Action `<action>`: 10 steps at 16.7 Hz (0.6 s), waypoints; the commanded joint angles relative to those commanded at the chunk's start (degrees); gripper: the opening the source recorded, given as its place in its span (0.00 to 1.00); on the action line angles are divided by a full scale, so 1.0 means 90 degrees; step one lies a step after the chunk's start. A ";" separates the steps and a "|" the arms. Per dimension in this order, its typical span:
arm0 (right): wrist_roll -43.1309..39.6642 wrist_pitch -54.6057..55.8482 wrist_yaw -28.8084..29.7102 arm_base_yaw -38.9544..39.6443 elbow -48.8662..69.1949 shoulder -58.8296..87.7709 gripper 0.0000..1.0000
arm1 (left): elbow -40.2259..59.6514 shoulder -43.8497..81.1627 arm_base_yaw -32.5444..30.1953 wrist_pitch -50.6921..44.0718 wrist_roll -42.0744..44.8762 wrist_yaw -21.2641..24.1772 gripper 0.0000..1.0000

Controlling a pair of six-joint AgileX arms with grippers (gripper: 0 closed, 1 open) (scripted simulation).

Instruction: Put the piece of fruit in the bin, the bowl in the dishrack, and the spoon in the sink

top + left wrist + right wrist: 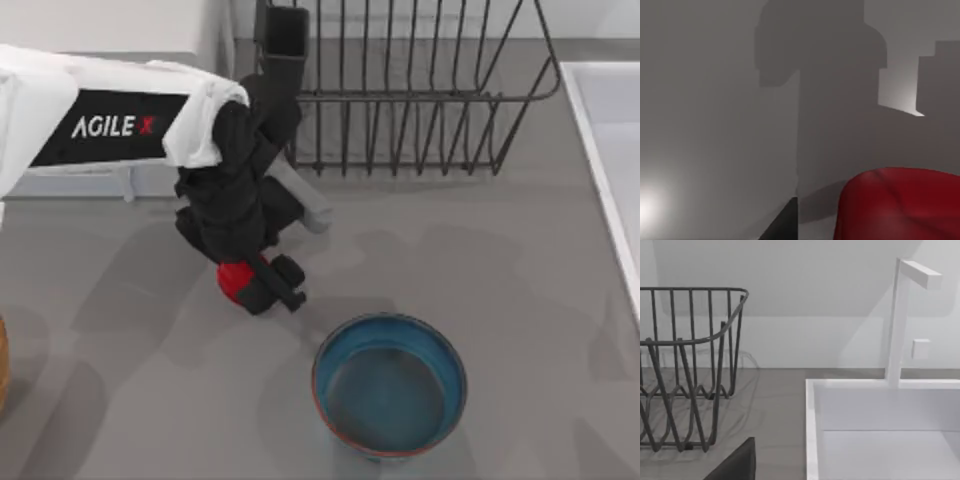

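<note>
The piece of fruit [232,279], small, glossy and red, lies left of the table's middle, partly hidden under my left gripper [258,286]. In the left wrist view the fruit [900,205] looms close, and one dark finger [782,225] stands beside it with a strip of table between them, so the gripper looks open around it. The blue bowl [390,385] with its reddish rim stands upright to the front right of the fruit. The wire dishrack [420,90] [685,365] is at the back, the white sink [600,130] [812,430] at the right. Spoon and bin are out of view.
A white box [110,25] sits at the back left behind my left arm. A brown rounded object [3,365] pokes in at the left edge. A white faucet [900,320] rises behind the sink. A dark part of my right gripper [735,465] shows near the dishrack.
</note>
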 joint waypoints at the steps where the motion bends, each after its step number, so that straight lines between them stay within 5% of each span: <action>1: 0.0000 0.0000 0.0000 0.0000 0.0000 0.0000 1.00 | 0.0000 0.0000 0.0000 0.0000 0.0000 0.0000 0.32; 5: 0.0000 0.0000 0.0000 0.0000 0.0000 0.0000 1.00 | 0.0000 0.0000 0.0000 0.0000 0.0000 0.0000 0.02; 10: 0.0000 0.0000 0.0000 0.0000 0.0000 0.0000 1.00 | 0.0000 0.0000 0.0000 0.0000 0.0000 0.0000 0.00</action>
